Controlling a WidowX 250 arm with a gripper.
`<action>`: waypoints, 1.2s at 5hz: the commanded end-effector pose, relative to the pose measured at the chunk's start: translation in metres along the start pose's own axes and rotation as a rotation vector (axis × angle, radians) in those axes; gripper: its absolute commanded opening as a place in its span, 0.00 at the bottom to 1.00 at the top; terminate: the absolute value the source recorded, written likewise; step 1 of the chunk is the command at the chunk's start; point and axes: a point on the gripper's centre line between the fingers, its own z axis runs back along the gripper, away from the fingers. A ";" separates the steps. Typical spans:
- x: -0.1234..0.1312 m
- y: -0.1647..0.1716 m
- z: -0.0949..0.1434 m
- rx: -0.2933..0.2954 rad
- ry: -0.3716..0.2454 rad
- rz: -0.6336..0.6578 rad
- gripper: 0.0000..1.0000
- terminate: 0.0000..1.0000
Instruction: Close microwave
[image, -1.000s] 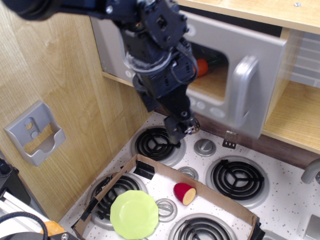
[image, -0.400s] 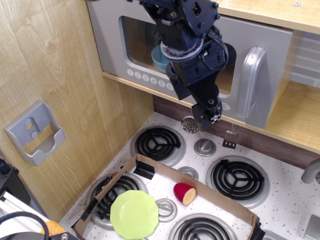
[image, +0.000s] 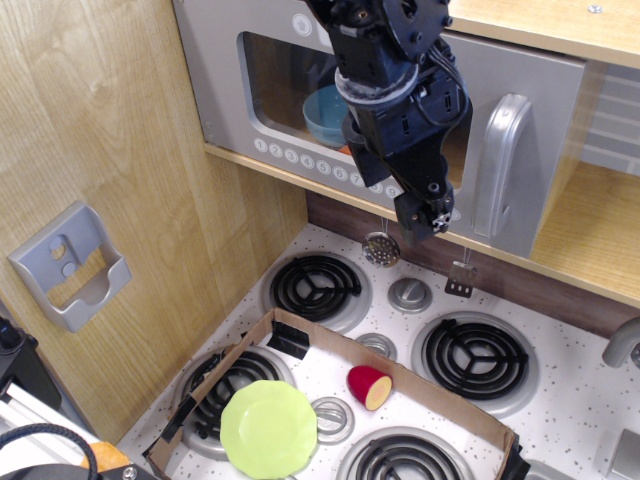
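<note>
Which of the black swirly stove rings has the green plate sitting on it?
The front-left ring, nearest the wooden wall. The green plate covers part of it, inside the cardboard tray. The back-left ring and back-right ring are bare.

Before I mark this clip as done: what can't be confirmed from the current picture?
- Only one view, from the front.
- Whether the microwave door is flush: the arm covers its middle, and the latch edge is not resolved.
- Whether the gripper touches the door or handle, and how its jaws stand: too dark and small.
- What sits beside the blue bowl behind the window: arm in front.
- The button labels: too small.
</note>
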 end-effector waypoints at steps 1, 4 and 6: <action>0.040 0.005 0.014 0.022 -0.084 -0.021 1.00 0.00; 0.068 0.011 0.013 0.015 -0.157 -0.120 1.00 0.00; 0.074 0.011 0.014 0.015 -0.149 -0.136 1.00 1.00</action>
